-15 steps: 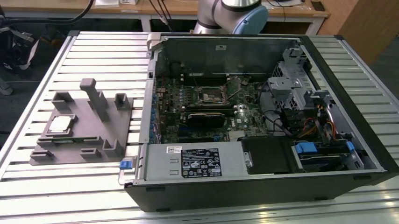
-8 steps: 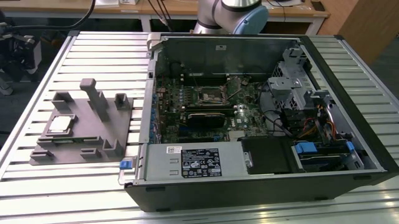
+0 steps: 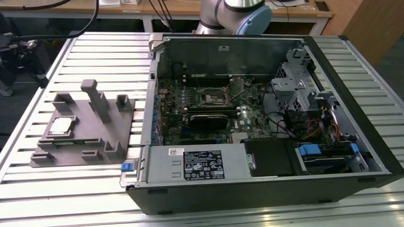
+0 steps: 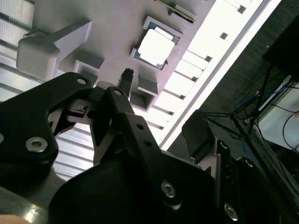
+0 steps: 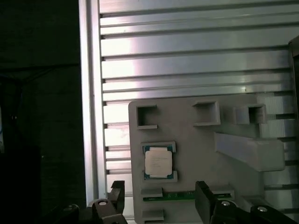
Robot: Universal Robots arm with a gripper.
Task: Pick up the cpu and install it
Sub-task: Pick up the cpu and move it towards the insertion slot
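The cpu is a small square chip with a silvery-white top. It lies flat in a recess of the grey plastic fixture at the exterior view's left. Both wrist views look down on the cpu in its fixture. My gripper hangs well above the fixture, open and with nothing held; the chip shows in the gap between its two dark fingers. The dark square socket sits on the motherboard inside the computer case.
The open computer case lies on the slatted metal table, right of the fixture. A long black module sits below the socket. The fixture has upright grey posts. The table's edge runs close to the fixture.
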